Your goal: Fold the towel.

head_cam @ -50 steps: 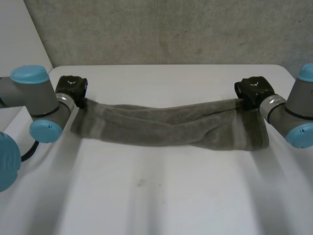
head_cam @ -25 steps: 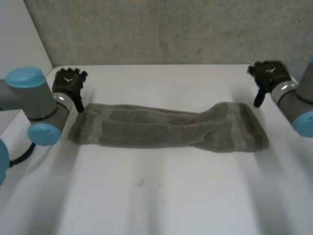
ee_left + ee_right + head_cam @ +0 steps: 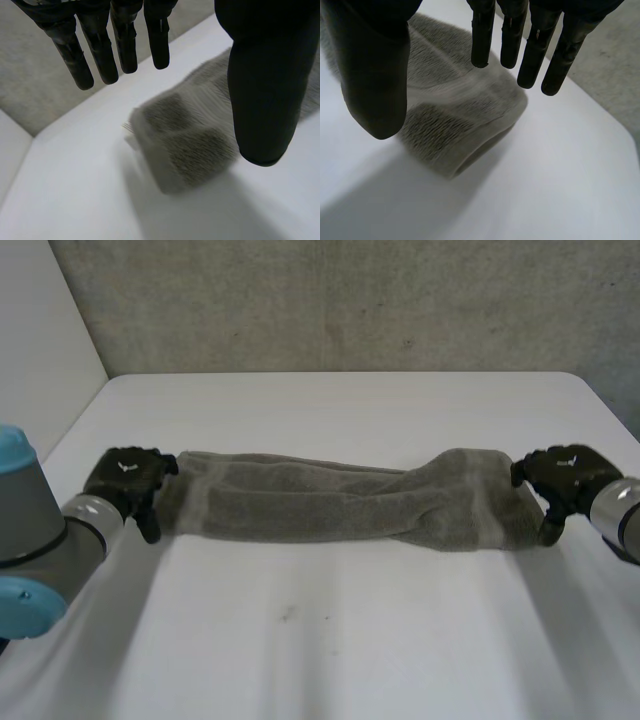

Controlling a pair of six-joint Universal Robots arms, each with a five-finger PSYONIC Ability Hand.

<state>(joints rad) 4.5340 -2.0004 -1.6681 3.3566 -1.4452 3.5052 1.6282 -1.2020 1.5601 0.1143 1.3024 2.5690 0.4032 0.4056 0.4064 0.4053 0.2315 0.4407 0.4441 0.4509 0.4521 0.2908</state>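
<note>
your towel (image 3: pixel 340 502) lies as a long folded strip across the bench (image 3: pixel 330 640). your left robot hand (image 3: pixel 125 478) is at its left end and your right robot hand (image 3: pixel 565 475) at its right end, both spread wide and holding nothing. the white mark (image 3: pixel 127 464) on the left one's back is too small to read.

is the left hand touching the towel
Cannot tell. In the left wrist view the left hand is open over the end of the towel, its thumb overlapping the cloth; no gap or contact shows plainly.
</note>
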